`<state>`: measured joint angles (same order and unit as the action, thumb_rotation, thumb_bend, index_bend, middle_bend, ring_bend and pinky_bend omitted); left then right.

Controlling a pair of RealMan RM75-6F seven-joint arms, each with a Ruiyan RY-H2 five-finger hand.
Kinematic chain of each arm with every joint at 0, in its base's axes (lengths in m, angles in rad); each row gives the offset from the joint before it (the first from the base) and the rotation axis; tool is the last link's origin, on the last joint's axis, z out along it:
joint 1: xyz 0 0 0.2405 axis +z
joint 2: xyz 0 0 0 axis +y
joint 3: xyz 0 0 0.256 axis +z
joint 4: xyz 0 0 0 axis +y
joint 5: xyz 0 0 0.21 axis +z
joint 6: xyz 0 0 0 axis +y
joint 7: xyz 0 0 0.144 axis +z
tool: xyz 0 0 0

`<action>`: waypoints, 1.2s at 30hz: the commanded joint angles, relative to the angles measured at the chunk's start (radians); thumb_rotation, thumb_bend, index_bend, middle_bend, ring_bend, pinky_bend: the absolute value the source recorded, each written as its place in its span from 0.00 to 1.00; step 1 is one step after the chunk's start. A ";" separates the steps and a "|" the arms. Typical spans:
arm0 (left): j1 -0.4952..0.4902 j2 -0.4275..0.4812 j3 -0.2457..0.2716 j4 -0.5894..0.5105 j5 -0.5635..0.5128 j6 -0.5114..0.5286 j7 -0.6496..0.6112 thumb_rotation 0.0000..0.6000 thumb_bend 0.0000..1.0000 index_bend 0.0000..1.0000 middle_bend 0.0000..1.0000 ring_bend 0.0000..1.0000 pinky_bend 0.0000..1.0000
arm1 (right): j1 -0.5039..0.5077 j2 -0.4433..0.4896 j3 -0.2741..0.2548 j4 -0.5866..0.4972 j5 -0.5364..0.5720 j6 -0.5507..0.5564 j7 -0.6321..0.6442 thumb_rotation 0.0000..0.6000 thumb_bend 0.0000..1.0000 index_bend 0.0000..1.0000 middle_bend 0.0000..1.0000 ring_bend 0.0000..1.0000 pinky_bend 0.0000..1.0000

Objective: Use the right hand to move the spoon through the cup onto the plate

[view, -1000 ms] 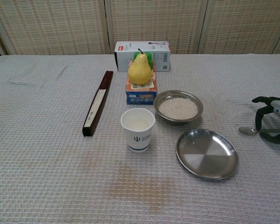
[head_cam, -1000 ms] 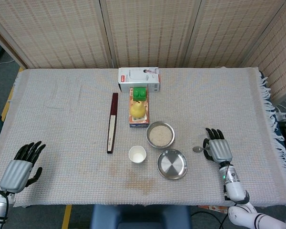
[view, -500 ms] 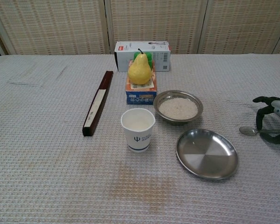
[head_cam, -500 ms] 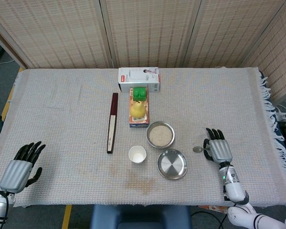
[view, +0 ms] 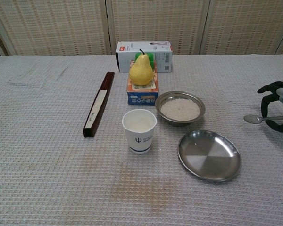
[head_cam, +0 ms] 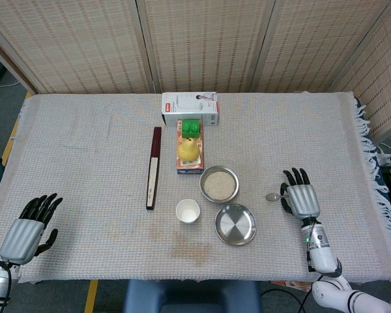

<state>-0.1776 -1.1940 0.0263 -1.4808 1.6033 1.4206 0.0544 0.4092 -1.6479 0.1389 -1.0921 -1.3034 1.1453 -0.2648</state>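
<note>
A small metal spoon (head_cam: 272, 196) (view: 253, 119) is held by my right hand (head_cam: 302, 198) (view: 279, 106) at the right side of the table; its bowl points left and it hangs just above the cloth. The hand's fingers curl around the handle, most of which they hide. A white paper cup (head_cam: 188, 211) (view: 139, 130) stands upright near the front centre. Right of the cup lies an empty round metal plate (head_cam: 235, 224) (view: 209, 155), between cup and hand. My left hand (head_cam: 29, 228) hovers at the front left corner, fingers apart, holding nothing.
A metal bowl of rice (head_cam: 219, 184) (view: 179, 107) sits just behind the plate. A pear (view: 141, 69) stands on a blue-orange box (view: 142, 91), with a white carton (view: 144, 52) behind. A long dark stick (head_cam: 154, 167) (view: 98, 103) lies left of the cup.
My right hand has risen and shifted slightly away from me, and the spoon has come up with it off the cloth. The left hand has not moved.
</note>
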 commanded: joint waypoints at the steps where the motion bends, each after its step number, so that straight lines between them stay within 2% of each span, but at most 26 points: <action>1: 0.000 0.001 0.001 -0.002 0.002 0.001 0.000 1.00 0.48 0.00 0.00 0.00 0.09 | 0.031 0.028 0.017 -0.041 -0.027 0.030 -0.087 1.00 0.44 0.75 0.13 0.00 0.00; 11: 0.000 0.007 0.008 -0.006 0.017 0.004 -0.008 1.00 0.48 0.00 0.00 0.00 0.09 | 0.172 0.084 0.075 -0.209 -0.032 -0.022 -0.430 1.00 0.44 0.75 0.13 0.00 0.00; 17: 0.001 0.014 0.014 -0.009 0.030 0.009 -0.018 1.00 0.49 0.00 0.00 0.00 0.09 | 0.256 0.013 0.074 -0.167 -0.029 -0.042 -0.679 1.00 0.44 0.74 0.13 0.00 0.01; 20: 0.000 0.020 0.020 -0.008 0.048 0.018 -0.031 1.00 0.49 0.00 0.00 0.00 0.09 | 0.284 -0.017 0.065 -0.142 -0.028 -0.057 -0.741 1.00 0.44 0.74 0.13 0.00 0.01; 27: -0.001 0.021 0.027 -0.008 0.060 0.017 -0.035 1.00 0.49 0.00 0.00 0.00 0.09 | 0.322 -0.070 0.054 -0.090 -0.007 -0.086 -0.799 1.00 0.44 0.74 0.13 0.00 0.01; 36: -0.001 0.021 0.024 -0.008 0.053 0.015 -0.035 1.00 0.49 0.00 0.00 0.00 0.09 | 0.362 -0.113 0.050 -0.043 0.029 -0.120 -0.834 1.00 0.44 0.74 0.13 0.00 0.01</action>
<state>-0.1779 -1.1726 0.0509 -1.4885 1.6568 1.4364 0.0189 0.7689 -1.7572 0.1909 -1.1380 -1.2763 1.0280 -1.0967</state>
